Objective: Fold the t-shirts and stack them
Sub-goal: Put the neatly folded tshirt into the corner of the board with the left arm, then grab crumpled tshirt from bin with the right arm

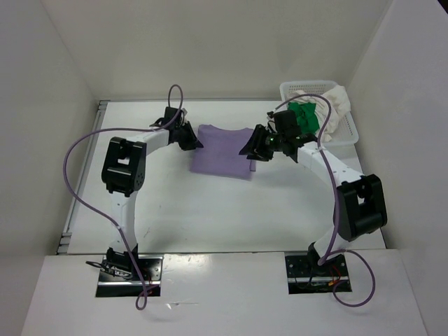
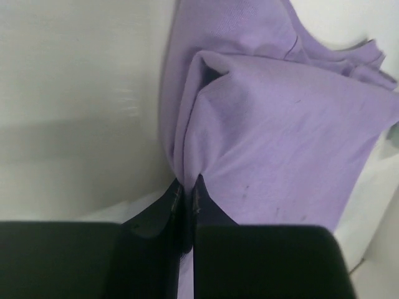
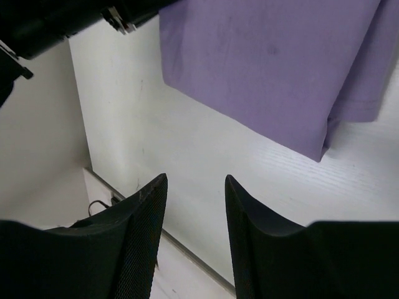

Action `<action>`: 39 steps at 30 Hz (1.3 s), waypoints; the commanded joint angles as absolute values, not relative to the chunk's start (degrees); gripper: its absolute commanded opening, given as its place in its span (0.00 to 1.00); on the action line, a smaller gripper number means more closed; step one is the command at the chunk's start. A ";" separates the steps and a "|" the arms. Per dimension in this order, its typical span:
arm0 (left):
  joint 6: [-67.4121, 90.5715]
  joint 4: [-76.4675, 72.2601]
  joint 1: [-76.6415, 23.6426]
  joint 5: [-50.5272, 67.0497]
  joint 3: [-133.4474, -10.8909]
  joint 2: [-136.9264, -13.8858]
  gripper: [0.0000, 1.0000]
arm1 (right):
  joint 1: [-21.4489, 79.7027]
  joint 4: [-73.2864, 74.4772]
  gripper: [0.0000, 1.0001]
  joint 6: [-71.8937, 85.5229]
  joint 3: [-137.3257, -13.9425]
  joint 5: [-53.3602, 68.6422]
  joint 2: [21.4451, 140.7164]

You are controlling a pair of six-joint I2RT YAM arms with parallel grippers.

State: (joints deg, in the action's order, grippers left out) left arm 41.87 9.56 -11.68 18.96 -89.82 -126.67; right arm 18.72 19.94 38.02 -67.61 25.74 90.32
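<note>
The left jaws are clenched on a pinched fold at the left edge of the lavender shirt. It lies part-folded mid-bench, seemingly longer left to right. The right jaws stand released and empty just off its right edge, the cloth lying to their left.

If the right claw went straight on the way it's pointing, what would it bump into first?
Probably the bare table, just short of the purple shirt. The right gripper is open and angled downward, though depth is unclear.
</note>
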 commanded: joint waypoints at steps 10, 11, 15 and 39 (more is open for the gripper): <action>47.28 8.35 14.48 16.00 -82.10 -113.66 0.02 | 18.37 16.61 0.48 37.53 -63.46 29.18 88.50; 48.33 7.57 16.42 16.00 -79.74 -112.86 0.06 | 18.89 16.61 0.48 36.92 -63.46 29.18 88.51; 51.94 5.19 24.15 16.80 -74.46 -107.51 0.56 | 19.51 16.61 0.48 36.91 -62.93 30.32 89.12; 55.55 7.73 13.91 11.33 -58.97 -79.45 0.32 | 5.22 23.46 0.02 34.02 -80.85 12.32 92.01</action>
